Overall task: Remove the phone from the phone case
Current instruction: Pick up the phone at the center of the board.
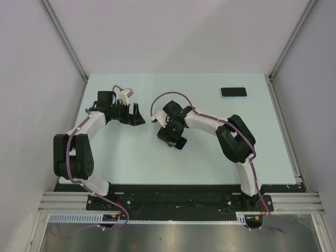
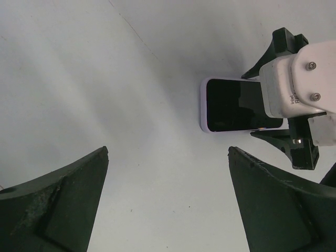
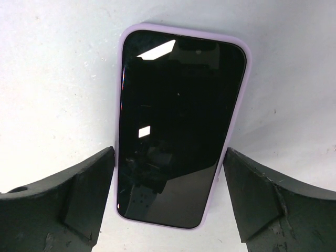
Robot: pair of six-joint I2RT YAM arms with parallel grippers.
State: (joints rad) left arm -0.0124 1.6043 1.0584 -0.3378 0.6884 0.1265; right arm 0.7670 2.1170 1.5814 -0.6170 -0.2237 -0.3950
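A phone with a black screen in a lilac case [image 3: 178, 121] lies flat on the white table, screen up. My right gripper [image 3: 168, 157] is open, with one finger on each side of the phone's near end, close to the case edges. In the left wrist view the phone [image 2: 233, 106] shows with the right gripper's fingers [image 2: 286, 144] straddling its right end. My left gripper [image 2: 168, 152] is open and empty, above bare table, a short way from the phone. In the top view the left gripper [image 1: 137, 115] and right gripper [image 1: 161, 126] face each other mid-table; the phone is mostly hidden there.
A second phone in a light blue case [image 1: 233, 92] lies at the back right of the table [image 1: 131, 163]. Grey walls with metal rails stand on the left, right and back. The arm bases sit at the near edge.
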